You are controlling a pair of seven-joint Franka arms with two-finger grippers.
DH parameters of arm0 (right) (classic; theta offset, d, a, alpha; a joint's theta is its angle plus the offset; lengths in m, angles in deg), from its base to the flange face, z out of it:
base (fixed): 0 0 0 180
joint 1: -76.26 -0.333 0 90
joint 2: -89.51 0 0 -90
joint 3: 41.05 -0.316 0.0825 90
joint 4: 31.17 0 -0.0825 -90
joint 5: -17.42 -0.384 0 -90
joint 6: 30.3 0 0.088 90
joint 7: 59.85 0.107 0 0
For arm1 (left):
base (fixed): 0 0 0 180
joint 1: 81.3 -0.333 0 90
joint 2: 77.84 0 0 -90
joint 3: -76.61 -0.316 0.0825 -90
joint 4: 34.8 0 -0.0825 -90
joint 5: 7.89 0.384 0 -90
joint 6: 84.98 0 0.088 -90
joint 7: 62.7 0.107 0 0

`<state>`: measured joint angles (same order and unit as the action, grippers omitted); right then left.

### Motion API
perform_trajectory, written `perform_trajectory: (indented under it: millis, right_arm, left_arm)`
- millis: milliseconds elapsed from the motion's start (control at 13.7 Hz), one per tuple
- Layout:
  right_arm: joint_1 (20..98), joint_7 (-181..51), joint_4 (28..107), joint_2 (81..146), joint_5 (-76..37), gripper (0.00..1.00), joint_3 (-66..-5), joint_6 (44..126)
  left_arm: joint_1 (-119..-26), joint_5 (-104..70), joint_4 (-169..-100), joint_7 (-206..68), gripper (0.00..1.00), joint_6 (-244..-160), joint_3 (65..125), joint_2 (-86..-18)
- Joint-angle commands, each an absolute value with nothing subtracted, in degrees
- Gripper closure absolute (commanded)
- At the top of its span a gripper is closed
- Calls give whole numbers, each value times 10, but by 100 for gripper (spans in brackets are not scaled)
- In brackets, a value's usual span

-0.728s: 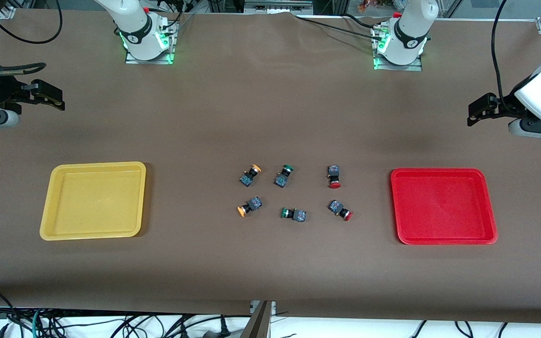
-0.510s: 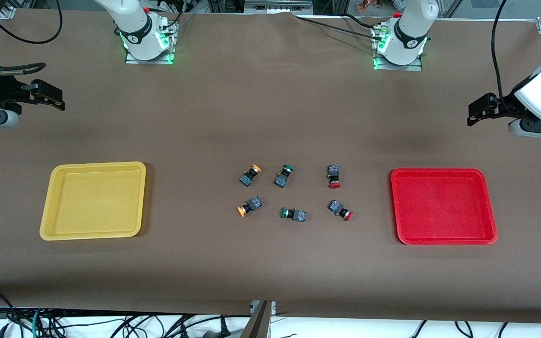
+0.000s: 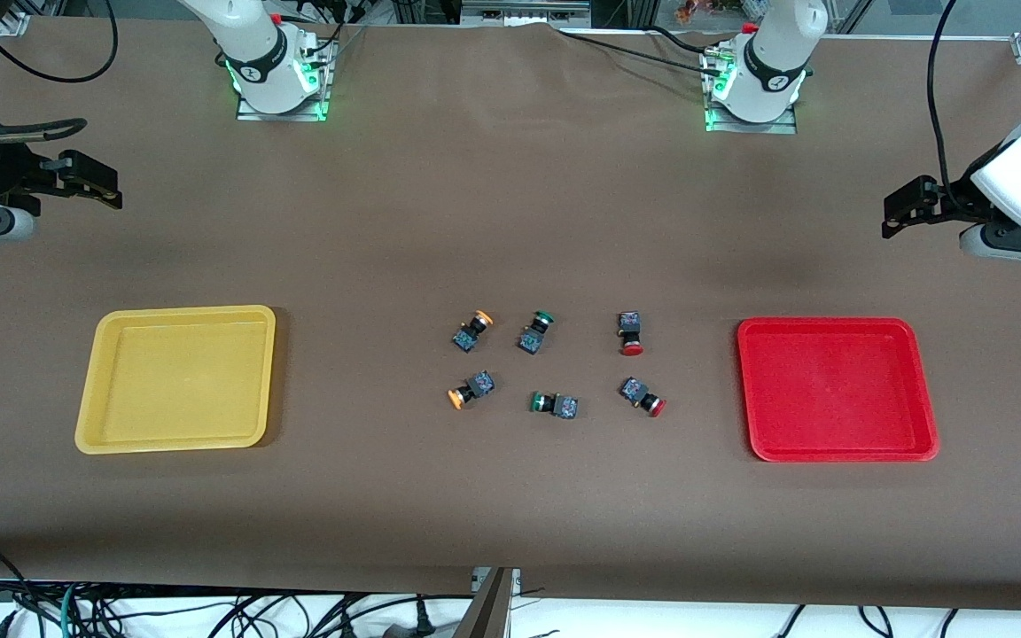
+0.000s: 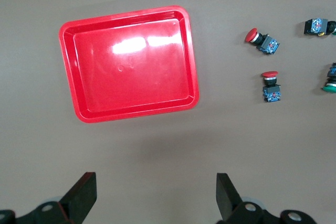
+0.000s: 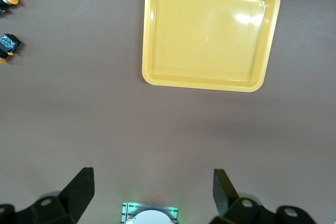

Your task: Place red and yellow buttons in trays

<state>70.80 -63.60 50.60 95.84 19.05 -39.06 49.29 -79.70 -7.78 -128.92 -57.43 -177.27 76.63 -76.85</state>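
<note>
Left gripper [image 4: 156,198] and right gripper [image 5: 152,192] wide open, empty; two red buttons [image 3: 631,334], two yellow buttons [image 3: 472,330], two trays [image 3: 837,452].

We see table [image 3: 510,221] under matte brown cloth, faintly creased near top edge; we note black cables [image 3: 209,611] tangled on pale floor below front edge, metal bracket [image 3: 493,602] at mid front edge, aluminium framing [image 3: 524,11] along top; lighting even, soft
</note>
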Motion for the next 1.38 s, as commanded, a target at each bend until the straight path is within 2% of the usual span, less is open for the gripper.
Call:
perform_trajectory:
  millis: [0, 655, 1311]
  right_arm:
    - [715, -646, 505, 958, 195, 0, -396, 495]
    - [716, -647, 491, 979, 197, 0, -396, 532]
    - [713, -644, 493, 989, 190, 0, -396, 533]
  left_arm:
    - [-799, -74, -1277, -575, 0, -1772, 768, -764]
    - [-799, -74, -1277, -575, 0, -1772, 768, -764]
    - [-799, -74, -1278, -576, 0, -1773, 768, -763]
